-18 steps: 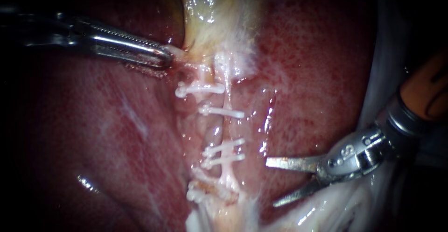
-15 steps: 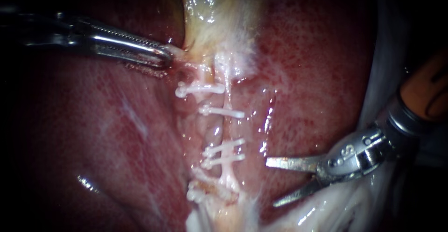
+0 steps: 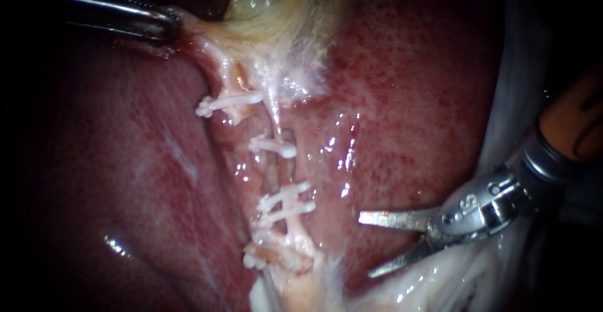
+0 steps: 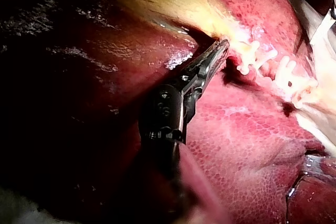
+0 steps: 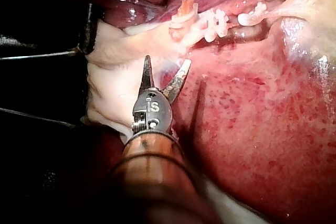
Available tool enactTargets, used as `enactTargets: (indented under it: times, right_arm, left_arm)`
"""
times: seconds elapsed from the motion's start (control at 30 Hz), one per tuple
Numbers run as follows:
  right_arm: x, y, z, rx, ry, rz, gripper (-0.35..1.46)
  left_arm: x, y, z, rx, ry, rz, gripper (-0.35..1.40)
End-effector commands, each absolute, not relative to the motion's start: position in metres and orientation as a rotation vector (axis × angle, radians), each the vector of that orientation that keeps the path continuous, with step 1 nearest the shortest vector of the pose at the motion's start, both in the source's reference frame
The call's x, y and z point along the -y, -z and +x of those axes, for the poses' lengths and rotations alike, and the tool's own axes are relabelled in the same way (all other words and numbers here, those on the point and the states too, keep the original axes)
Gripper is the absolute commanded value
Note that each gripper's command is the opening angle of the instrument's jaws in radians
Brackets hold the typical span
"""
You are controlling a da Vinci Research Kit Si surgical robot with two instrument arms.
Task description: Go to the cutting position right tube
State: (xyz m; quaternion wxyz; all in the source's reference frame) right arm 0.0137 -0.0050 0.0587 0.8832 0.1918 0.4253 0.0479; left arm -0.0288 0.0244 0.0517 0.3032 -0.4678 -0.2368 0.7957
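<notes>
The right tube [image 3: 275,118] is a thin pale strand that runs down from the gallbladder [image 3: 276,10], with several white clips [image 3: 286,196] across it. My left instrument [image 3: 168,26] comes in at the upper left, jaws shut on a pale edge of the gallbladder and holding it taut. In the left wrist view those jaws [image 4: 220,48] grip tissue just beside the clips [image 4: 252,56]. My right instrument [image 3: 364,246] lies on the liver to the right of the lower clips, its two blades open and clear of the tube. In the right wrist view the blades [image 5: 167,64] stand short of the clips [image 5: 210,24].
Red liver [image 3: 414,98] lies on both sides of the clipped strip. Pale fatty tissue [image 3: 440,287] sits under my right instrument, and white cloth [image 3: 521,67] lines the right edge. An orange stub [image 3: 237,76] shows above the top clip.
My left instrument has pulled the gallbladder edge up and to the left, stretching the tubes and slanting the upper clips leftward. My right instrument has not moved.
</notes>
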Motion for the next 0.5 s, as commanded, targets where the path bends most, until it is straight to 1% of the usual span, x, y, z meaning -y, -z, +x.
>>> enactTargets:
  times: [0.03, 0.1, 0.2, 0.37, 0.5]
  right_arm:
    - [0.0047, -0.0586, 0.014, -0.89, -0.112, 0.442, 1.41]
    - [0.004, -0.0586, 0.0144, -0.897, -0.124, 0.531, 1.41]
    - [0.0028, -0.0587, 0.0152, -0.885, -0.183, 0.638, 1.41]
    - [0.0016, -0.0601, 0.0166, -0.863, -0.279, 0.736, 1.43]
    - [0.0008, -0.0617, 0.0174, -0.843, -0.323, 0.798, 1.43]
  left_arm:
    - [-0.0244, -0.0519, -0.0288, 0.625, -2.11, -1.24, -0.35]
    - [-0.0244, -0.0519, -0.0288, 0.625, -2.11, -1.24, -0.35]
    - [-0.0244, -0.0519, -0.0288, 0.625, -2.11, -1.24, -0.35]
    - [-0.0244, -0.052, -0.0288, 0.625, -2.11, -1.24, -0.35]
    - [-0.0243, -0.052, -0.0288, 0.624, -2.11, -1.24, -0.35]
